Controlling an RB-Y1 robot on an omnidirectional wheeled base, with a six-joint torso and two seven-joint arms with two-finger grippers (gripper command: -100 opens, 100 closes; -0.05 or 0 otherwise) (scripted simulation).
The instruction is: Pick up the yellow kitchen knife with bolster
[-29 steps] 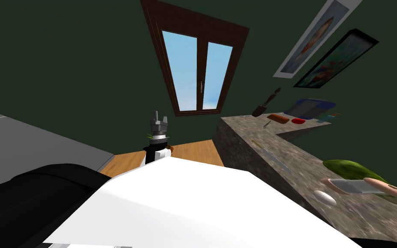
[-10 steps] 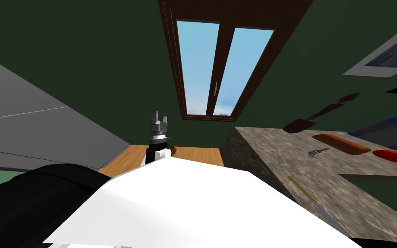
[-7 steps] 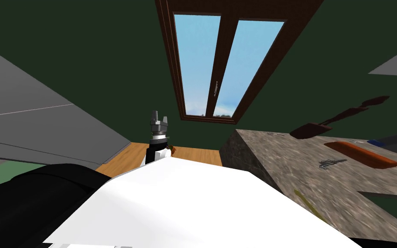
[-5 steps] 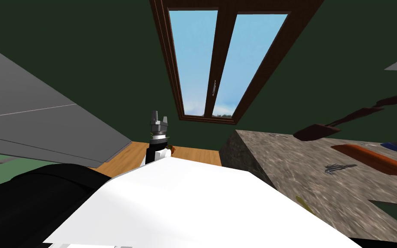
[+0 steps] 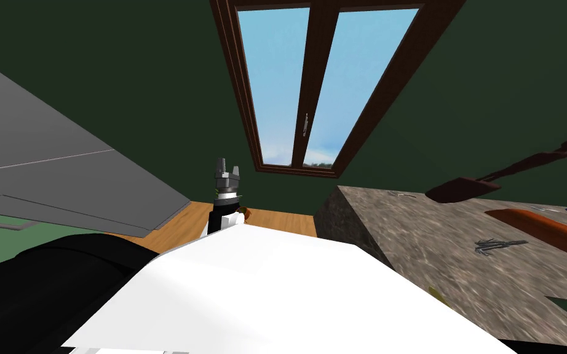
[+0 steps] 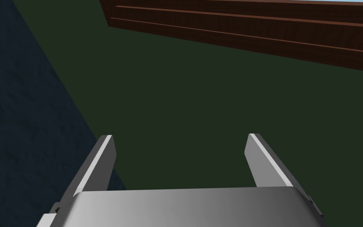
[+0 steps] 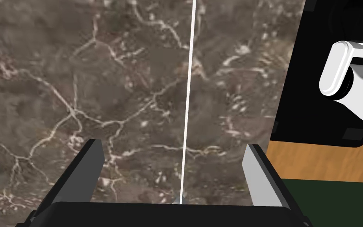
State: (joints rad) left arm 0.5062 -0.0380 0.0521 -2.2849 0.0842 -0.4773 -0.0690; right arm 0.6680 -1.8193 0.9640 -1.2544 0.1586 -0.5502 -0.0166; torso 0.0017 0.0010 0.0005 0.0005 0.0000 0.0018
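Note:
On the mottled brown stone counter (image 5: 460, 258), a short olive-yellow bit of the knife's handle (image 5: 437, 294) shows at the edge of my chest; the blade is hidden. My right gripper (image 7: 176, 157) is open, facing the veined stone surface (image 7: 98, 79). A thin white line (image 7: 188, 98) runs straight between its fingers; I cannot tell whether it is the blade seen edge-on. My left gripper (image 5: 227, 166) is held up in front of me, open (image 6: 180, 157) and empty, pointing at the dark green wall below the window.
On the counter lie a dark brown scoop with a long handle (image 5: 460, 187), an orange-brown tray (image 5: 547, 228) and a small grey metal utensil (image 5: 499, 244). A grey cabinet (image 5: 61, 178) stands on the left. Wood floor (image 5: 276, 218) lies between cabinet and counter.
My view has moved closer to the window. The counter's things have slid right, and the knife has dropped almost out of sight behind my chest. The left arm keeps its pose.

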